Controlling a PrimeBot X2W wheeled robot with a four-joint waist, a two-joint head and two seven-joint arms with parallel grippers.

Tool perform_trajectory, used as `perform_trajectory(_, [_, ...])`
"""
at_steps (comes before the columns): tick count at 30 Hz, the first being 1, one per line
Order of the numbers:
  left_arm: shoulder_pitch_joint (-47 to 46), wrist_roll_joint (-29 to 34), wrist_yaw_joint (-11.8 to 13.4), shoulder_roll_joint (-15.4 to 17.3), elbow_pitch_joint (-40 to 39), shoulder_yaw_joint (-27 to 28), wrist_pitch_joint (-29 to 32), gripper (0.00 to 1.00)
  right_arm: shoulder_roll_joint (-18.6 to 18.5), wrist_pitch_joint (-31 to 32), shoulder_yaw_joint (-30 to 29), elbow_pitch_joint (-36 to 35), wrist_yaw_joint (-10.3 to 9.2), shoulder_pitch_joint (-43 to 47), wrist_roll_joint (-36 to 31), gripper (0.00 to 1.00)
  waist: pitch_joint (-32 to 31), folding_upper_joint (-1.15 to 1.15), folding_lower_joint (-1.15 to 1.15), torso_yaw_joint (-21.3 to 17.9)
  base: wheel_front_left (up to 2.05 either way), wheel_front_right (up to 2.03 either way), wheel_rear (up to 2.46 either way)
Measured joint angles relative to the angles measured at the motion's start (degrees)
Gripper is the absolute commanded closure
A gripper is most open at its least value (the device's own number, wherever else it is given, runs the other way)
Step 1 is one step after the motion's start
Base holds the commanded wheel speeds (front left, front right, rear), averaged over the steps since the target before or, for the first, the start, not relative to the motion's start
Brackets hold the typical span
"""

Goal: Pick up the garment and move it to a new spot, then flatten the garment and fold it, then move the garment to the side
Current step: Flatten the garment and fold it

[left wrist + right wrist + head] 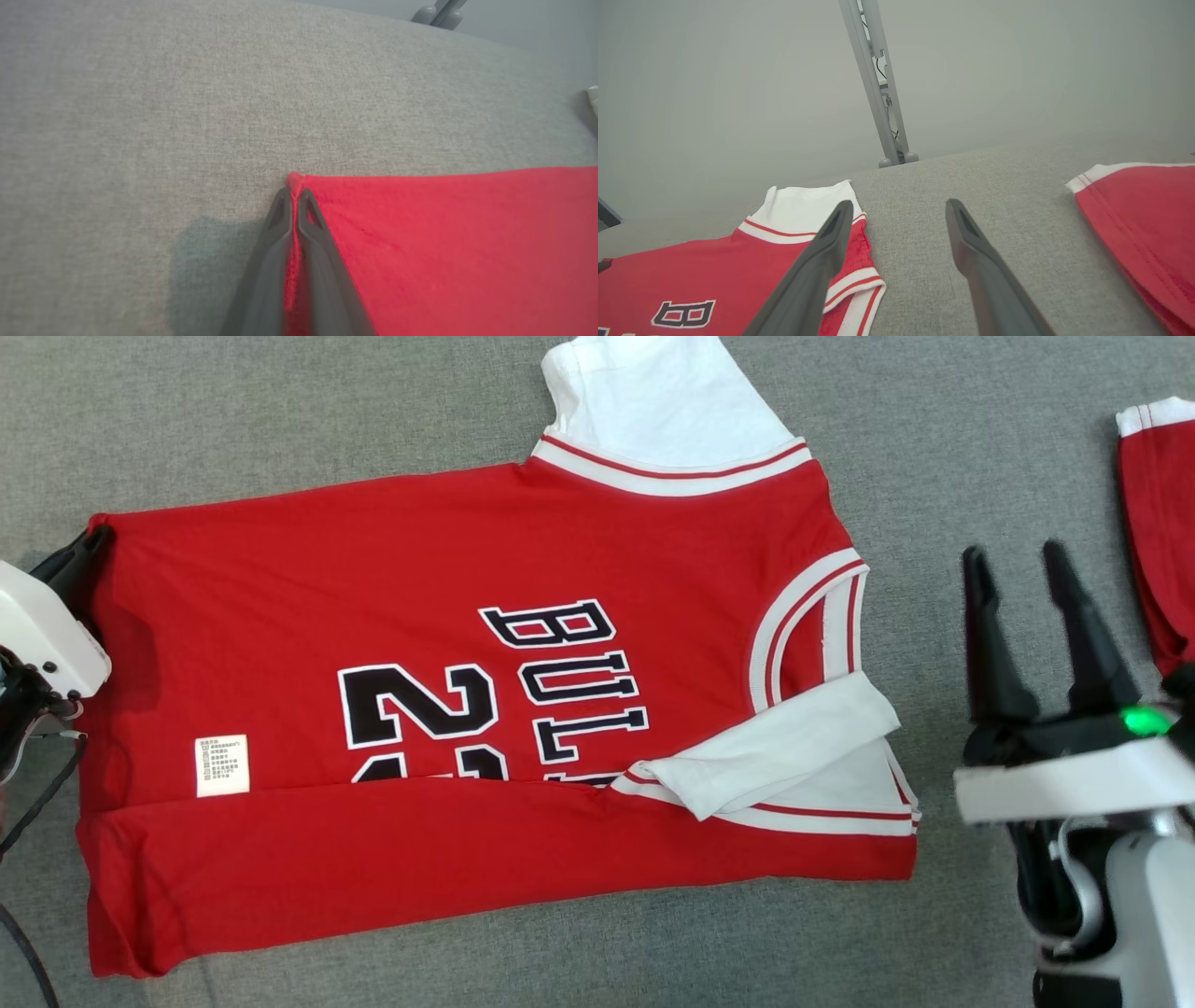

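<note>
Left hand (293, 198) pinches the garment's (373, 569) corner; right hand (1016, 553) open. So shallow a grip may slip during folding.

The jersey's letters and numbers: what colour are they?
The lettering is black with white outlines, on the red jersey; the head view shows it best.

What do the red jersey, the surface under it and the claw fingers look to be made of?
Red jersey: soft matte knit, possibly polyester; it folds and creases limply. Surface: grey matte woven cloth, upholstery-like; a flecked weave shows. Right claw fingers: dark, smooth, slightly glossy, probably moulded plastic or rubber; cannot tell which.
</note>
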Motion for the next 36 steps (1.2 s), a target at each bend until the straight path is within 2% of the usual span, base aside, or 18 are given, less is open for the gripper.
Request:
perform_trajectory(5, [-0.5,0.0,-0.1,0.3,-0.1,-1.2,-1.7,1.00,-1.7,0.5,-3.1,3.8,0.00,-8.0,1.7,0.00,0.3,0.00,0.00,0.2,0.00,0.00,0.00])
perform_trajectory(11, [-2.9,0.6,0.0,-2.2,-1.7,-4.0,-2.8,1.00,-7.6,4.0,-4.4,14.9,-0.01,-22.3,4.9,0.00,1.4,0.00,0.00,2.9,0.00,0.00,0.00])
perform_trajectory(18, [-7.0,1.3,0.0,-6.8,-3.3,-8.9,-4.8,1.00,-12.7,10.3,2.4,29.0,0.00,-37.0,6.6,0.00,3.5,0.00,0.00,8.1,0.00,0.00,0.00])
perform_trajectory(25, [-11.7,0.5,0.0,-10.5,-4.0,-13.7,-6.9,1.00,-14.6,15.2,12.0,39.1,0.00,-47.6,9.3,0.00,6.5,0.00,0.00,13.3,0.00,0.00,0.00])
perform_trajectory(31, [-14.2,-1.1,0.0,-11.5,-3.8,-16.9,-9.0,1.00,-15.9,19.5,18.4,45.4,-0.01,-52.5,12.6,0.00,8.8,0.00,0.00,16.2,0.00,0.00,0.00])
perform_trajectory(34, [-14.4,-2.1,0.0,-11.4,-3.6,-18.1,-9.9,1.00,-16.8,22.2,21.5,46.3,-0.01,-54.2,15.2,0.00,9.2,0.00,0.00,16.7,0.00,0.00,0.00])
perform_trajectory(35, [-14.6,-2.3,0.0,-11.2,-3.5,-18.4,-10.1,1.00,-17.1,22.9,22.3,46.3,-0.01,-54.5,16.2,0.41,9.2,0.00,0.00,16.7,0.00,0.00,0.00])
perform_trajectory(36, [-14.7,-2.6,0.0,-11.1,-3.4,-18.7,-10.4,1.00,-17.6,23.1,23.1,46.2,-0.01,-54.7,17.0,0.60,9.1,0.00,0.00,16.7,0.00,0.00,0.00])
